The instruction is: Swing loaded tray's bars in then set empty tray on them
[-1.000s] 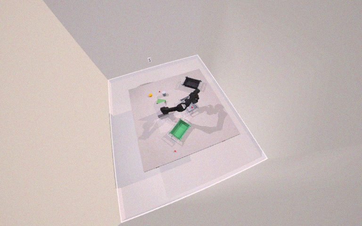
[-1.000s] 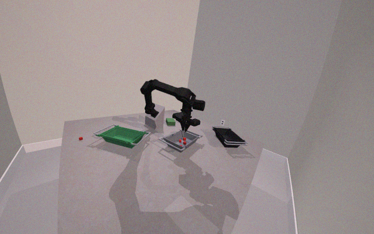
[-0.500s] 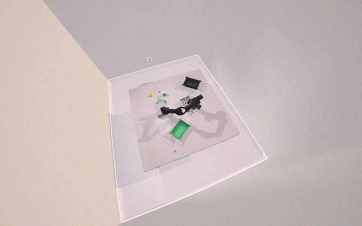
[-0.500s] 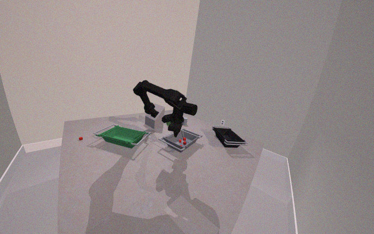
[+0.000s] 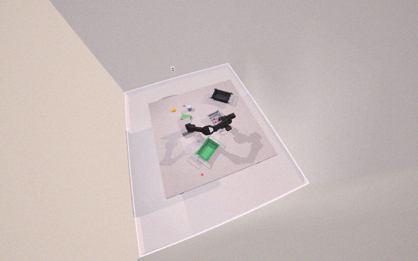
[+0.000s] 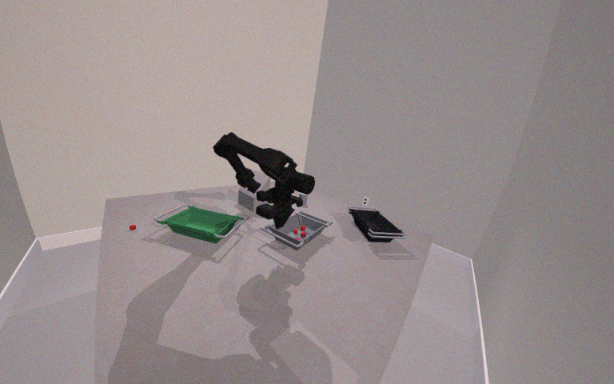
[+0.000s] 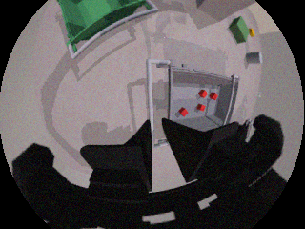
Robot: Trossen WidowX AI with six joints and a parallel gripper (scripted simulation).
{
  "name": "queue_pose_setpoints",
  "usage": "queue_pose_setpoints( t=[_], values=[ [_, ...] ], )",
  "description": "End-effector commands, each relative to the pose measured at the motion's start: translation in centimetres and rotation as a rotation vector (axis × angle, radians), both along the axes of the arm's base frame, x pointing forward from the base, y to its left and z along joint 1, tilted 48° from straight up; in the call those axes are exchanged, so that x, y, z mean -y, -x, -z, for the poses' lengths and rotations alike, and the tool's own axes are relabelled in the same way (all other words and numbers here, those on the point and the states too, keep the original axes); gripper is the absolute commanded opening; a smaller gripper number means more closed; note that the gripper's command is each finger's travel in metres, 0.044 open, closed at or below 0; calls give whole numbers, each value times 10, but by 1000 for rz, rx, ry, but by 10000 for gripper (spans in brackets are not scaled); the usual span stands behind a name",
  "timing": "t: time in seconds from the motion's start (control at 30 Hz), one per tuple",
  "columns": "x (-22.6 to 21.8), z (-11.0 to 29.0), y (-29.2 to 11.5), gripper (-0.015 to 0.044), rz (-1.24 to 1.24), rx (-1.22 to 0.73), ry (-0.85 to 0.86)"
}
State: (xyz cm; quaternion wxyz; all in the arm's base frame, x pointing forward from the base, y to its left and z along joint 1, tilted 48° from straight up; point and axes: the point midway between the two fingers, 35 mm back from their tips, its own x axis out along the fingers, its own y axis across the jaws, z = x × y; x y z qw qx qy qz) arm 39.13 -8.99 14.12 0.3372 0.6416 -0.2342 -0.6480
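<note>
Arm: black six-joint arm [image 6: 265,159], bent over the grey tray, wrist pointing down at the tray's near end.
Fingers: gripper [image 6: 280,222] set narrow, with only a slim gap between the fingers and nothing held; the tips hang just above the tray's end. That narrow set suits nudging a thin wire, not gripping a wall.
Loaded tray: grey tray [image 6: 296,230] near the middle of the table [image 6: 189,290], with small red blocks [image 7: 202,101] scattered inside.
Bars: near wire bar [image 7: 151,92] lies swung out beyond the tray's end, at about 9 o'clock from the tray in the wrist view; the far bar is too small to judge. Both look not yet swung in, so nothing can rest on top.
Empty tray: green tray [image 6: 199,222] sits at about 9 o'clock from the grey one in the exterior view, well apart, its own bars out.
Other tray: black tray [image 6: 376,224] at about 3 o'clock, well apart.
Step in hand: probably lining up on the near bar to push it in over the load.
Risk: the wire may slip past the fingertips, or the light tray may slide.
</note>
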Motion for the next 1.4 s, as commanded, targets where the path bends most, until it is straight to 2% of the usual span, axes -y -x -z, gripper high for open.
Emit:
queue_pose_setpoints(
  t=[0.0,0.43,0.63,0.97,1.37],
  values=[
    [3,1,0,82,14,14,3],
    [44,37,-3,82,14,15,5],
    [46,39,-3,82,14,15,6],
    [14,33,1,82,14,14,3],
    [-12,54,5,82,14,14,2]
  ],
)
